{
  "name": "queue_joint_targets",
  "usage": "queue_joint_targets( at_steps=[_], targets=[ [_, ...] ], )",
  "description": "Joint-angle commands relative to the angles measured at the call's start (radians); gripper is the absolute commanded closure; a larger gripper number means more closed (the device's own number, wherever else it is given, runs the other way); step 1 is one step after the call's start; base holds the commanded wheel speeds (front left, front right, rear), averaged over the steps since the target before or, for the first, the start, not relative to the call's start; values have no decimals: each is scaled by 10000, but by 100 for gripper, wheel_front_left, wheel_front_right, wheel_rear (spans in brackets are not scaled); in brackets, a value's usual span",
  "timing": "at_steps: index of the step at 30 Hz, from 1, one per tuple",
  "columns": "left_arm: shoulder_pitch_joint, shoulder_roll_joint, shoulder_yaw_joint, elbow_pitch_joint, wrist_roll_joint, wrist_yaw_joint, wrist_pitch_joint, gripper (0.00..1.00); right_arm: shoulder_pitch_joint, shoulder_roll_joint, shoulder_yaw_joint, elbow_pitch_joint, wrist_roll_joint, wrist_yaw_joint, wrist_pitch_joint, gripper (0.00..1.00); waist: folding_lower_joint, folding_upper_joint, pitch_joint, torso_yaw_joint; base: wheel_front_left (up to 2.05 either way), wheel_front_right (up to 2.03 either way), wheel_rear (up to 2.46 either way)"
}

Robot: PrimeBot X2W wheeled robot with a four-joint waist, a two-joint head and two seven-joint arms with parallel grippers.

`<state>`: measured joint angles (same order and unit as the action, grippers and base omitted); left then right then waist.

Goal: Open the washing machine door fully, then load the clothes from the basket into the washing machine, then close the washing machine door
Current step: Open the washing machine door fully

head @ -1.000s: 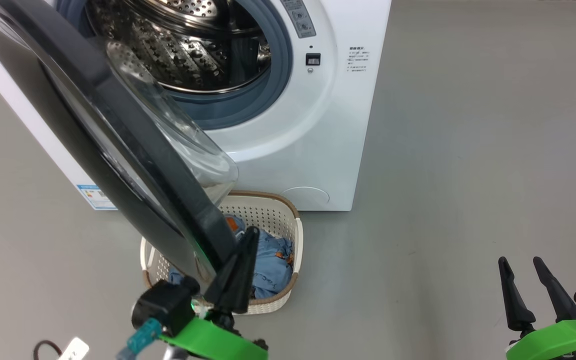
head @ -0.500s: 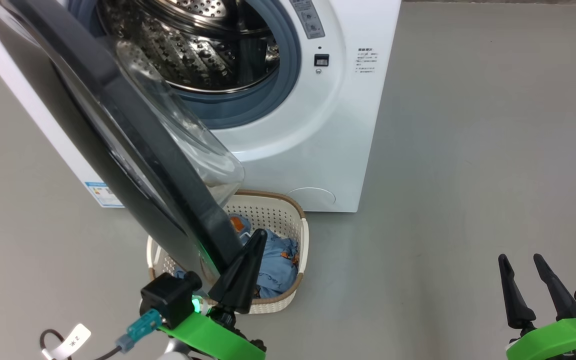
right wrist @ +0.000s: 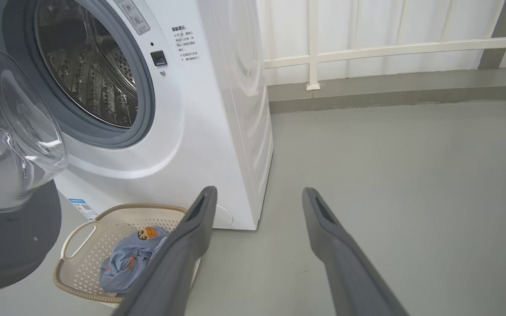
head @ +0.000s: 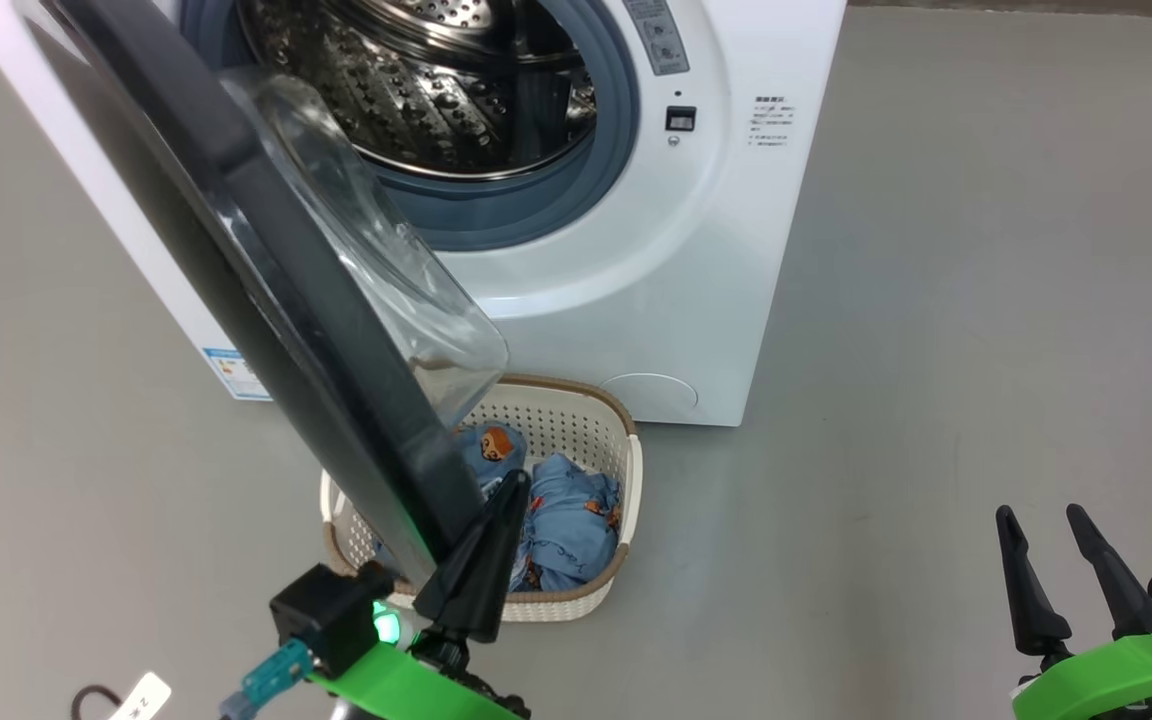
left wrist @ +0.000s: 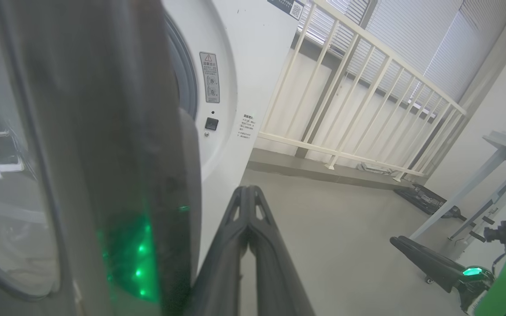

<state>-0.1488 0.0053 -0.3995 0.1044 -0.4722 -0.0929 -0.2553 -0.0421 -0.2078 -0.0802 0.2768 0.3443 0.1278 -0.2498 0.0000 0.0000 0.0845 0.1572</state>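
**Washing machine door half open, closed left gripper at its rim**

From the head view we look down on the washing machine [head: 636, 300], its steel drum [head: 456, 80] exposed. The washing machine door [head: 346, 400] stands partly swung out toward us. Its black rim and clear glass bowl [head: 406, 300] hang over the left part of the basket [head: 576, 425], which sits on the floor [head: 936, 350] just in front of the machine. The clothes [head: 571, 520], blue with orange bears, lie bunched inside the basket.

Our left gripper [head: 511, 490] has its two fingers pressed together, holding nothing. It sits right at the lower edge of the door, on the side facing the machine; we cannot tell whether it truly touches the rim. Our right gripper [head: 1040, 515] is low at the right, well apart from everything, fingers spread and empty.

We judge that the first step is in hand: opening the door fully. The door covers part of the basket, so the next move calls for pushing the rim farther to our left until the drum opening and the basket are both clear. The slim closed fingers could slip off the smooth edge.

The left wrist view adds what the head view lacks: the rim just beside the fingers, lit by a green glow [left wrist: 141, 259], and a white railing [left wrist: 336, 153] beyond the machine. The right wrist view shows the basket's white handle [right wrist: 70, 241] and the open air between the glass bowl and the basket.
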Motion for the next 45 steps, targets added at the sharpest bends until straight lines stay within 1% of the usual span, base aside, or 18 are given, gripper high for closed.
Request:
queue_joint_targets(
  at_steps=[1,9,20,24,36,37,40,45],
  targets=[
    [-152,450,1063,-28,-55,307,-65,100,-160,-171,222,-273,-155,29,-120,0,0,0,-5,66,0,0,0],
    [290,450,1434,-258,136,367,-65,100,-151,-182,256,-305,-176,29,-120,0,0,0,-12,306,0,0,0],
    [1465,450,2036,-1128,631,795,-65,100,-86,-212,305,-288,-146,29,-120,0,0,0,-72,763,0,0,0],
    [1689,451,2260,-1333,787,889,-65,100,-45,-212,315,-284,-143,29,-120,0,0,0,-72,946,0,0,0],
    [2131,668,3465,-1744,1072,1467,-65,100,-60,-253,357,-272,-153,29,-120,0,0,0,-43,1495,0,0,0],
    [2175,716,3708,-1779,1068,1599,-65,100,-57,-250,362,-283,-159,29,-120,0,0,0,-26,1554,0,0,0],
    [2176,846,4159,-1788,993,1753,-65,100,-54,-248,366,-299,-169,29,-120,0,0,0,14,1631,0,0,0],
    [2015,1125,4839,-1665,870,1849,-65,100,-92,-296,371,-298,-158,29,-120,0,0,0,100,1731,0,0,0]
  ],
)
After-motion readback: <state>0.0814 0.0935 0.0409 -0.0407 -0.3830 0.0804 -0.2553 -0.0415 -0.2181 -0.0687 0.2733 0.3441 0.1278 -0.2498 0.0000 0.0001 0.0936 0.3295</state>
